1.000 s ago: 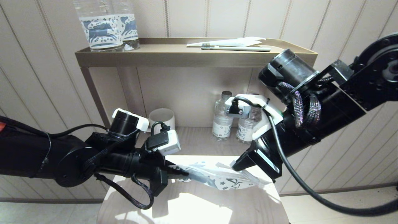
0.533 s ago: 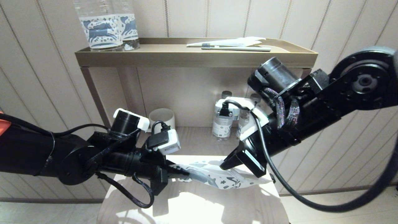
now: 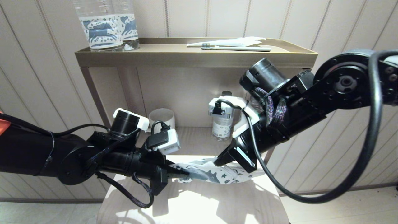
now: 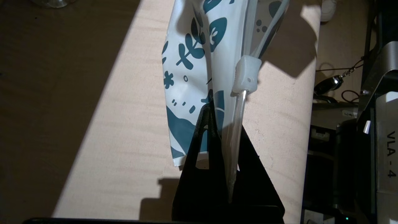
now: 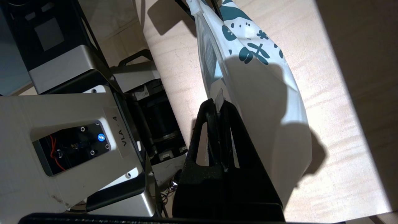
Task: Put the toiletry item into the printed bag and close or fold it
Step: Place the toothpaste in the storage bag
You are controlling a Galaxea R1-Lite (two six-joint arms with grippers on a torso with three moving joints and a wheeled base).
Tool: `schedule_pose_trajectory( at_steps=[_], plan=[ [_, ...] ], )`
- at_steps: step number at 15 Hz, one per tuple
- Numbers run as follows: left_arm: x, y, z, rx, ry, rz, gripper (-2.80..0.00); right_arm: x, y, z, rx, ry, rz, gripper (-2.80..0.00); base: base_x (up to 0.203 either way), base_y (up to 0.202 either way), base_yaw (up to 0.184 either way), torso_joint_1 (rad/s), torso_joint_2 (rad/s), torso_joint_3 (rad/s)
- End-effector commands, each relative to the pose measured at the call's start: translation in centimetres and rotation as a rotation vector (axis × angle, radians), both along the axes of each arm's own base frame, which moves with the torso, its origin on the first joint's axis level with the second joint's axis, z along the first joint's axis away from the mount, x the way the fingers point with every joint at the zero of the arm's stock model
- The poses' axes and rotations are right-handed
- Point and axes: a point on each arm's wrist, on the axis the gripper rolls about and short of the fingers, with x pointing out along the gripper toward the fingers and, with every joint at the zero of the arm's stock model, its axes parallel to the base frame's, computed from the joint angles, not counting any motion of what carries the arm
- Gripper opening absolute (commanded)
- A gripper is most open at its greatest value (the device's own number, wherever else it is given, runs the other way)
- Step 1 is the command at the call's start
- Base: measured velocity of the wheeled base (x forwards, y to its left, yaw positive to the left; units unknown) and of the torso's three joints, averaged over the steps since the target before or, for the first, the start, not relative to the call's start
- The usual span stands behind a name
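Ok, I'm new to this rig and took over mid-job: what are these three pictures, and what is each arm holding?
The wide picture is from the robot's head camera, looking down at a pale wooden table before a shelf unit. The other two come from cameras on each wrist, behind the fingers.

The left gripper is shut on one end of the printed bag; its wrist view shows the black fingers pinching the zip edge near the white slider. The right gripper is shut on the bag's open edge, partway along. The bag hangs just above the table.

On the top shelf lie a toothbrush and two clear bottles; lower down stand a white cup and two small bottles.
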Motion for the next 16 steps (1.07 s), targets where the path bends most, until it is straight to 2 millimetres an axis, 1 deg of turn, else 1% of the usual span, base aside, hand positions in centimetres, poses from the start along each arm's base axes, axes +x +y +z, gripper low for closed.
schedule_pose_trajectory(
  at_steps=[1,3,7,11,13,16],
  plan=[
    [0.0,0.0,0.0,-0.001,-0.002,-0.005,-2.8,-0.3,-0.1,0.5,0.01,-0.01,0.006,-2.8,0.0,0.0,0.0,0.0,0.0,0.0],
    [0.0,0.0,0.0,0.0,-0.008,-0.009,-2.8,-0.8,0.2,1.0,0.022,-0.023,0.022,-2.8,0.0,0.0,0.0,0.0,0.0,0.0],
    [0.0,0.0,0.0,0.0,-0.011,-0.01,-2.8,-0.4,0.5,1.3,0.033,-0.037,0.022,-2.8,0.0,0.0,0.0,0.0,0.0,0.0],
    [0.0,0.0,0.1,-0.001,-0.012,-0.01,-2.8,0.3,1.0,0.5,0.018,-0.022,0.021,-2.8,0.0,0.0,0.0,0.0,0.0,0.0],
    [-0.1,0.0,0.1,-0.002,-0.012,-0.011,-2.8,0.9,1.5,-0.3,0.013,-0.019,0.022,-2.8,0.0,0.0,0.0,0.0,0.0,0.0],
    [-0.1,0.0,0.1,-0.001,-0.018,-0.015,-2.8,1.0,1.4,-0.6,0.007,-0.02,0.023,-2.8,0.0,0.0,0.0,0.0,0.0,0.0]
  ],
)
